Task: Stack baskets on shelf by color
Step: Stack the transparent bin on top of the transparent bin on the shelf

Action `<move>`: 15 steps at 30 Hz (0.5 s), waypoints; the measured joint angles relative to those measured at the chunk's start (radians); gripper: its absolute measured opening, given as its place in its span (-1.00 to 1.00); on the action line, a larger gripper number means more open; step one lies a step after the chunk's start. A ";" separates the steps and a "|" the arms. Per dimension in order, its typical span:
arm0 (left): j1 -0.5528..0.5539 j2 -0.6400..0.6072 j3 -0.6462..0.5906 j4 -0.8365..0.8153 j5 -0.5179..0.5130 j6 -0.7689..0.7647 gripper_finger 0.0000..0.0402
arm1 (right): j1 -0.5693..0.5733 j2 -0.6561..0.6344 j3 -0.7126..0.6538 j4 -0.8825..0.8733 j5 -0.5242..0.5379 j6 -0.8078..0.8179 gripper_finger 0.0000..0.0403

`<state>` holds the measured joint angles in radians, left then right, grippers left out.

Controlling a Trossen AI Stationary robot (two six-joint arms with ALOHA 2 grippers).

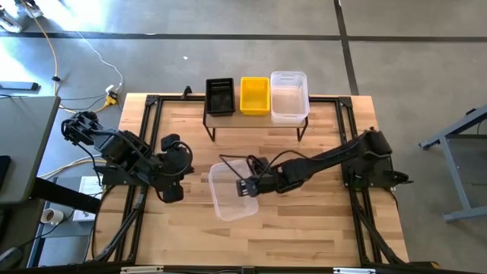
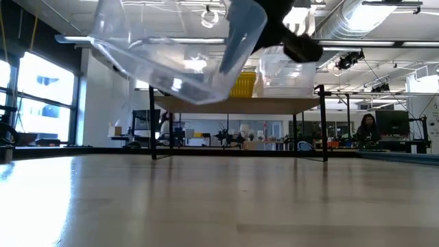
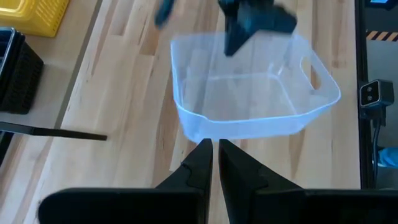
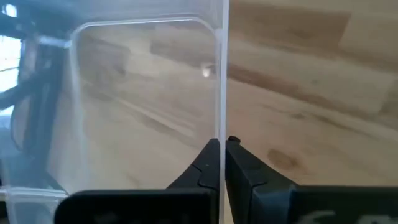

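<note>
clear basket [image 1: 228, 194] hangs tilted, wall pinched by right tool [image 1: 245, 187].

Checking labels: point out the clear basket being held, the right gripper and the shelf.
clear basket [image 1: 227, 199]: high view, on its floor.
right gripper [image 4: 222, 163]: right wrist view, between the fingertips, pinching the basket's wall.
shelf [image 2: 288, 105]: low view, on the plank's front edge.

bare table [image 1: 304, 221] lies open behind the right gripper [image 1: 245, 187]; ahead, the shelf [image 1: 255, 118] blocks. left gripper [image 1: 169, 190] waits beside.
</note>
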<state>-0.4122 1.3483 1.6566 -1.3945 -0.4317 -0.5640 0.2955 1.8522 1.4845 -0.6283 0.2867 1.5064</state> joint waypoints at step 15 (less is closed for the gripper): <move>0.048 0.000 0.000 0.007 -0.162 0.045 -0.91 | -0.064 -0.325 0.000 -0.064 0.163 -0.307 -1.00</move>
<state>-0.3638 1.3483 1.6566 -1.3876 -0.5938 -0.5190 0.2319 1.5275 1.4845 -0.6924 0.4494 1.1997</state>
